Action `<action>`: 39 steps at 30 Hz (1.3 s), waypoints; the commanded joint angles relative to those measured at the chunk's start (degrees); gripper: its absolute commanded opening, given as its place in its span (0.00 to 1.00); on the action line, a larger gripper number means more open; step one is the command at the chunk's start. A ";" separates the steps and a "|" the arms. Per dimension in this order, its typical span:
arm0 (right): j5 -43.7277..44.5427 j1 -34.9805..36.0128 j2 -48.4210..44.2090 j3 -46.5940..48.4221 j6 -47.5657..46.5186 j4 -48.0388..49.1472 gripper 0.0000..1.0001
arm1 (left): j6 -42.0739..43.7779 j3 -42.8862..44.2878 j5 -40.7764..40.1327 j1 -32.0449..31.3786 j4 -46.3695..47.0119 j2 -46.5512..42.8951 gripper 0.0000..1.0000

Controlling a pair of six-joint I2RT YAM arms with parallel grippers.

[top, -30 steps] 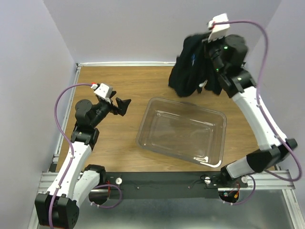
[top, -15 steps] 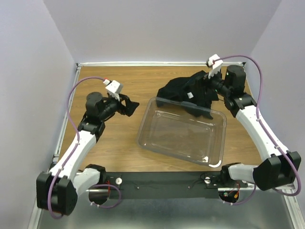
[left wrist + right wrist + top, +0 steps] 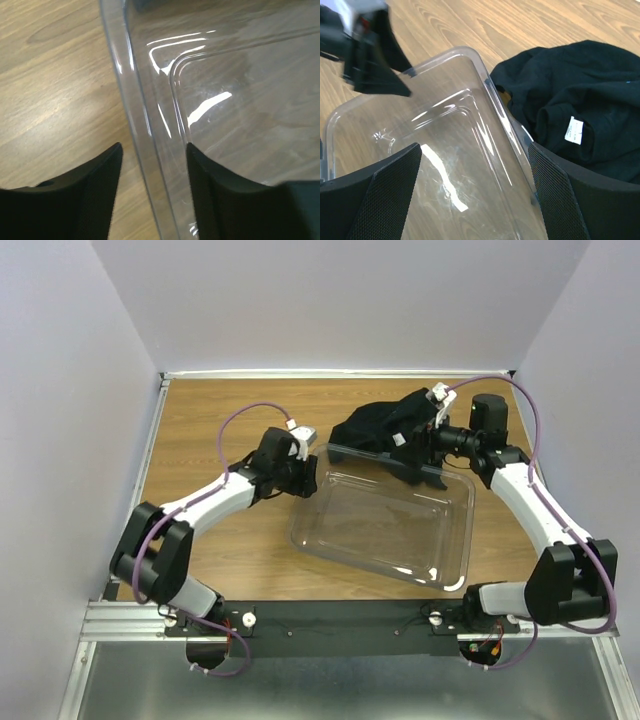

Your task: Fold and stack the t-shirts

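The black t-shirts (image 3: 378, 427) lie in a crumpled heap on the table behind the clear bin's far rim, touching it. In the right wrist view the t-shirts (image 3: 585, 95) show a white label (image 3: 573, 130). My right gripper (image 3: 425, 445) hangs open over that far rim (image 3: 490, 95), holding nothing; in its own view the right gripper (image 3: 474, 150) has one finger over the cloth. My left gripper (image 3: 308, 478) straddles the bin's left rim (image 3: 125, 75). The left gripper (image 3: 154, 150) has one finger outside and one inside, with wood showing between the outer finger and the rim.
The clear plastic bin (image 3: 466, 540) stands mid-table with nothing inside, skewed to the table edges. Bare wood lies left of it and at the far left. Purple walls close the table on three sides. The left gripper (image 3: 370, 55) also shows in the right wrist view.
The right gripper opened and let the t-shirts drop from the air to the table by the bin, then lowered. The left arm swung right to the bin's rim, its jaws narrowing.
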 commanded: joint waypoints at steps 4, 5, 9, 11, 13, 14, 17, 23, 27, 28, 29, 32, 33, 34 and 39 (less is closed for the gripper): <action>-4.94 -2.45 -3.80 -0.19 1.30 0.04 0.94 | -0.06 6.01 -9.55 -5.87 -6.06 7.35 0.33; -5.37 -2.55 -4.07 -0.19 1.56 0.13 0.94 | -0.15 6.10 -8.68 -6.40 -6.15 7.53 0.21; -5.55 -3.86 -5.91 0.07 2.00 0.04 0.94 | -0.67 5.49 -9.29 -7.11 -9.22 1.86 0.00; -5.20 -4.30 -7.75 0.42 1.92 -0.22 0.94 | -0.85 4.44 -8.94 -7.20 -10.28 -3.16 0.00; -2.93 -5.09 -9.42 1.04 1.83 -0.57 0.94 | -2.16 3.56 -9.54 -6.93 -11.50 -12.65 0.00; -1.09 -5.36 -10.21 1.30 1.92 -0.66 0.95 | -2.87 3.38 -10.16 -6.76 -12.03 -15.64 0.00; 17.94 -5.53 -13.55 2.97 5.95 -0.66 0.99 | -5.24 3.64 -11.48 -1.69 -13.97 -25.23 0.00; 49.55 -5.89 -15.58 4.30 14.04 1.45 1.00 | -7.60 0.49 -7.01 17.83 -11.96 -28.42 0.00; 48.51 -5.97 -17.16 0.96 17.64 3.82 1.00 | -17.43 -3.91 -0.94 33.80 -4.51 -27.10 0.00; 48.07 -5.97 -16.99 0.60 18.69 4.17 1.00 | -21.29 -5.39 -1.11 35.68 -3.61 -26.92 0.00; 47.71 -5.97 -16.81 0.25 19.14 4.26 1.00 | -23.77 -5.76 -1.29 36.74 -2.91 -27.01 0.00; 44.83 -6.06 -15.68 -0.45 20.11 4.44 1.00 | -38.70 -6.90 -11.45 37.36 -3.96 -28.32 0.00; 43.94 -5.97 -15.41 -0.63 20.28 4.35 1.00 | -43.87 -8.21 -14.53 37.71 -2.47 -31.55 0.00; 43.49 -5.97 -15.15 -0.72 20.55 4.35 1.00 | -52.44 -12.05 -16.30 38.06 -0.81 -33.75 0.00; 41.65 -5.97 -14.27 -1.24 20.99 4.35 1.00 | -68.61 -18.15 -28.78 38.77 4.57 -40.82 0.00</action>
